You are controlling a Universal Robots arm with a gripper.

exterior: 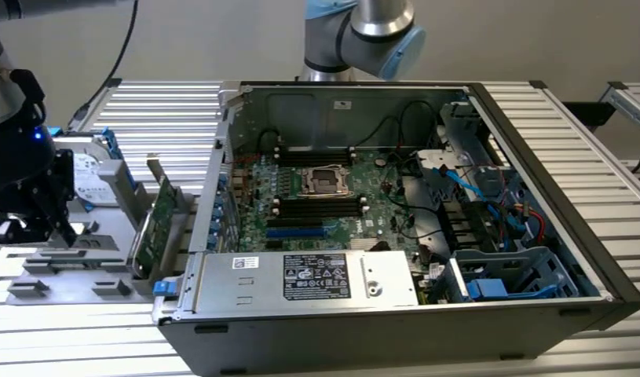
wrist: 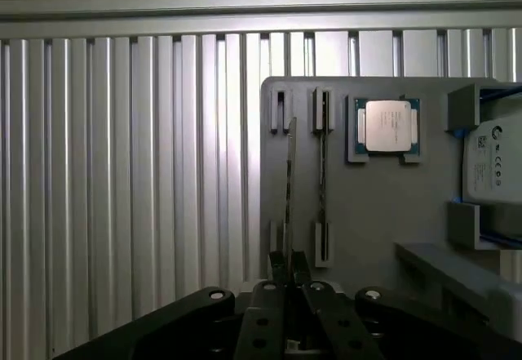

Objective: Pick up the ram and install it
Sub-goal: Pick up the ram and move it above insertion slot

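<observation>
pincer [wrist: 289, 267] clamped on edge-on ram [wrist: 289, 180], gray tray [wrist: 375, 213] beyond, processor [wrist: 387, 125] on it

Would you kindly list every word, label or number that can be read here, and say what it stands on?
No text here can be read.
Black label on the power supply: print too small to read.
White sticker beside it: too small to read.
Processor lid: markings blurred.
Hard drive label: small marks, unreadable.
</observation>
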